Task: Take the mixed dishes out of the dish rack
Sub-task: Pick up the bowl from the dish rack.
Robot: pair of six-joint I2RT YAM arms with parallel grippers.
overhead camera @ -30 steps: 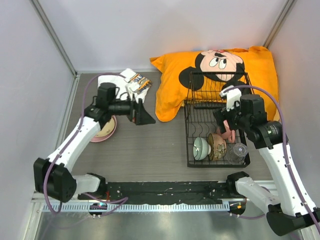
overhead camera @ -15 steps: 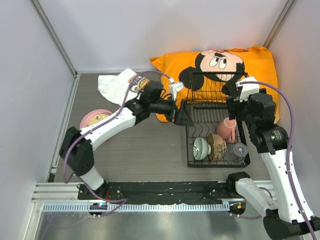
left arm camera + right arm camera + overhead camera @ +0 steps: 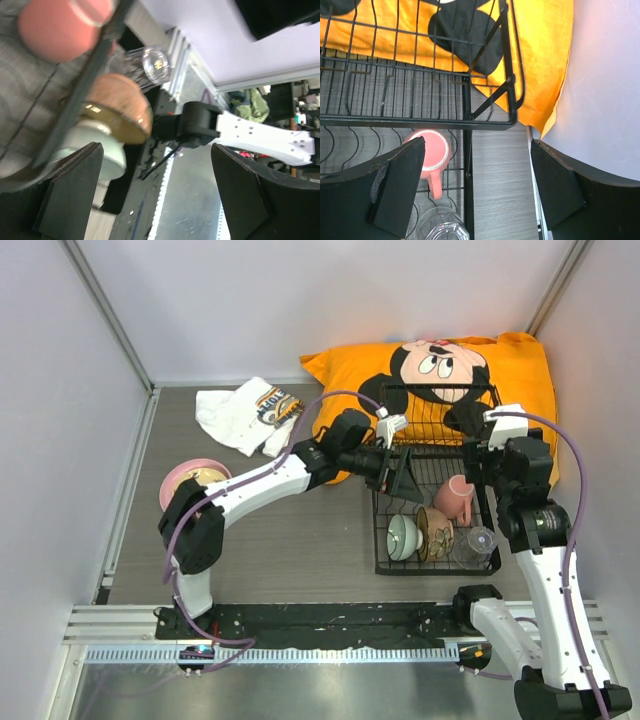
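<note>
Running lengthwise from the near edge of the table [image 3: 300, 530] toward the back wall, the black wire dish rack [image 3: 384, 510] sits on the right side. Its raised basket end is farthest away and overlaps the orange cartoon pillow [image 3: 520, 380], which fills the far right corner. The left gripper [image 3: 405, 478] hangs over the rack's left rail near the middle, its arm stretched across the table, and its jaws are spread wide with nothing between them. The right gripper [image 3: 477, 192] hovers above the rack's right side, jaws likewise wide apart and empty. Well apart on the left lies the pink plate [image 3: 170, 486] with the tan speckled plate [image 3: 203, 477] on it, partly hidden by the left arm. A crumpled white cloth [image 3: 240, 410] lies behind them. In the rack's near end the pale green bowl [image 3: 402, 537] and the brown patterned bowl [image 3: 435, 533] stand on edge side by side. The pink handled mug [image 3: 453, 498] lies just behind them, handle toward the near end, and the small clear glass [image 3: 480, 540] is in the near right corner.
</note>
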